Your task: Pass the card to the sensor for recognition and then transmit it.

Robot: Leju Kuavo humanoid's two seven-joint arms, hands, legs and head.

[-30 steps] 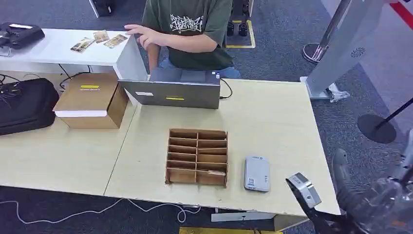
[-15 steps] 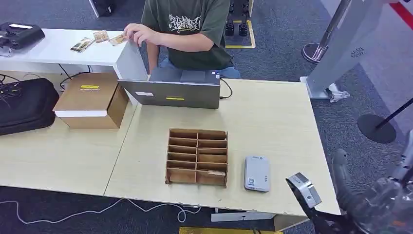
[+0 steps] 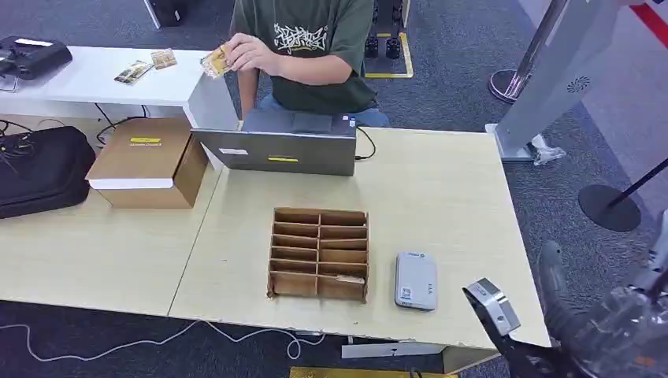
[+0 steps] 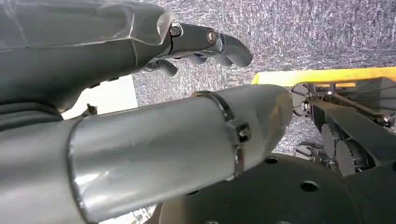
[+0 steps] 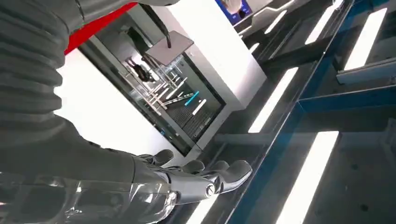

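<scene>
The right hand (image 5: 196, 179) is seen in the right wrist view, held up with its fingers (image 5: 233, 171) stretched out flat and side by side. Nothing is held in it. In the head view it is seen at the near right corner of the table (image 3: 441, 189), just off the edge. The left hand (image 4: 205, 44) is seen in the left wrist view, hanging low over grey carpet. Its fingers are bent a little, and nothing is held in it.

A card (image 3: 215, 61) is held up in a person's hand (image 3: 250, 53), far across the table from the right hand, behind the grey laptop (image 3: 276, 150). Two more cards (image 3: 146, 65) are laid on a white table beside the person.

The small grey sensor (image 3: 415, 280) is laid flat on the table, close to the right hand. A brown cardboard rack (image 3: 319, 253) with many slots is set just beside the sensor, on its far side from the hand. A brown box (image 3: 150, 161) and a black bag (image 3: 43, 169) are placed well away.
</scene>
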